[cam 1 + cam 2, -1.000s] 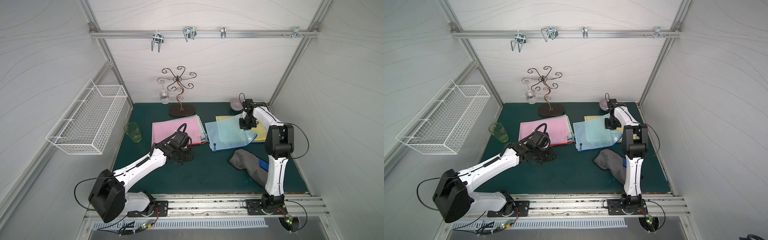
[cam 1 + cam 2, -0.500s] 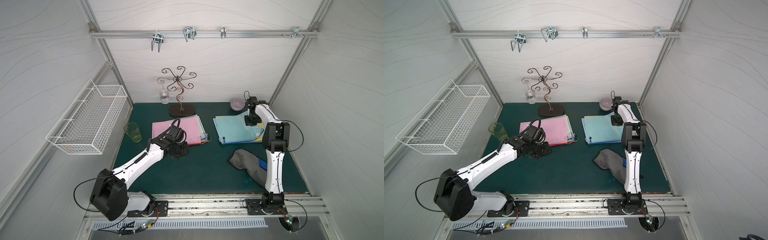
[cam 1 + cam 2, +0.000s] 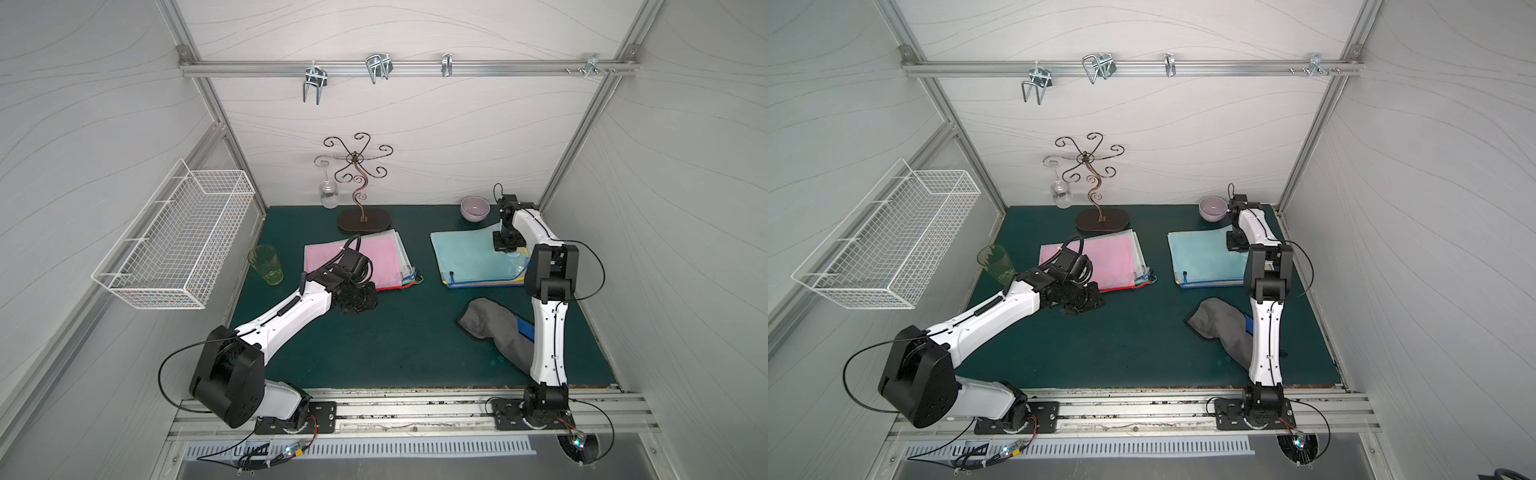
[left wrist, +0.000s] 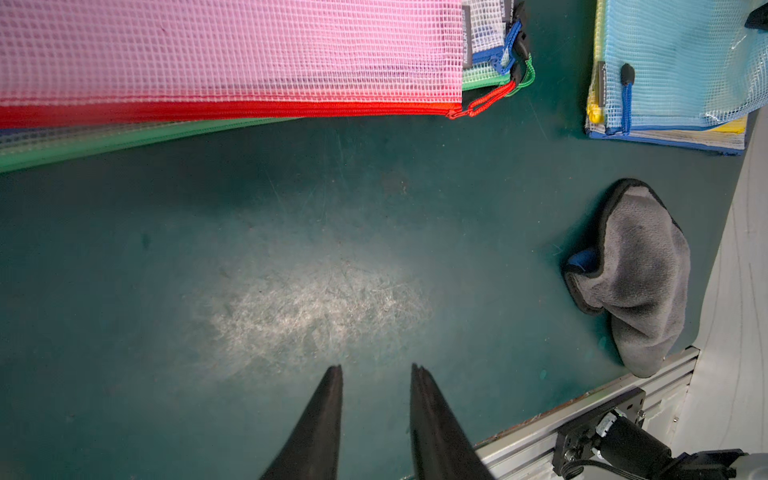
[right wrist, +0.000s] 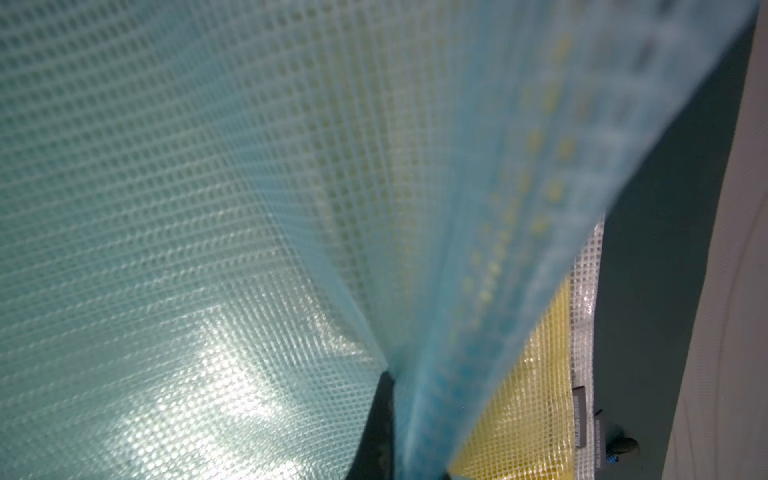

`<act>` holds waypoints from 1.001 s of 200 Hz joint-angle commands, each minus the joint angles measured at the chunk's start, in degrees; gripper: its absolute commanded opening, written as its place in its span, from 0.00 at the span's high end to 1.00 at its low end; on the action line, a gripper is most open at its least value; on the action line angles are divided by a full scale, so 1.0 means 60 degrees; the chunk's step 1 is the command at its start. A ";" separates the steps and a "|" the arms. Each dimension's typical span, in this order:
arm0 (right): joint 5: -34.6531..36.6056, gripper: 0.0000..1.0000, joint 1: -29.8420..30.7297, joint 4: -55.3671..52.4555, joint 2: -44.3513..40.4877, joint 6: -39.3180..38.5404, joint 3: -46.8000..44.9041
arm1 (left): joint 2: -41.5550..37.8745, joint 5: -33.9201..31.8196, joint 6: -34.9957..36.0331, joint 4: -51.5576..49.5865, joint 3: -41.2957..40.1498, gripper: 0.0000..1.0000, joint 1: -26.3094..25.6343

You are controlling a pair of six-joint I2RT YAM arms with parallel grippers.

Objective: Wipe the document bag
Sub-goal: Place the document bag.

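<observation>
- Right arm: the lower link stands nearly upright from its base. The elbow is folded and the forearm reaches toward the back of the counter. The wrist is turned down, so the right hand points at the surface below it.
- Right hand: closed, pinching a raised fold of the blue document bag. The right wrist view shows the mesh drawn up between the fingers.
- Blue document bag: lies flat under that hand and spreads away from it; only the pinched edge is lifted. A yellow bag lies directly beneath it, just beside the fingertips.
- Left arm: folded sharply at the elbow, its lower link leaning out to the left and its forearm slanting forward to the right. The left hand is held close above the counter.
- Left hand: jaws partly open with nothing between them; bare, scuffed counter lies below the fingertips.
- Pink bag stack: ahead of the left fingertips and apart from them, its red zip edge facing the hand.
- Grey cloth: crumpled on the counter, touched by neither hand. It lies well off to the side of the left hand and closer to the robot than the right hand, partly hidden by the right arm's upright link.
</observation>
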 commanded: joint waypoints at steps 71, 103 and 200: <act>0.0541 0.77 -0.0072 -0.0248 0.0008 0.0153 -0.0260 | 0.0263 0.0174 0.0118 0.0204 0.0380 0.68 0.0084; 0.0812 0.38 -0.0081 -0.0207 -0.0151 0.0391 -0.0391 | 0.0204 0.0163 0.0111 0.0196 0.0319 0.68 0.0084; 0.0946 0.01 0.0515 -0.0183 -0.1441 0.0566 -0.0290 | -0.0408 -0.0060 -0.0383 0.0349 -0.0228 0.63 0.0536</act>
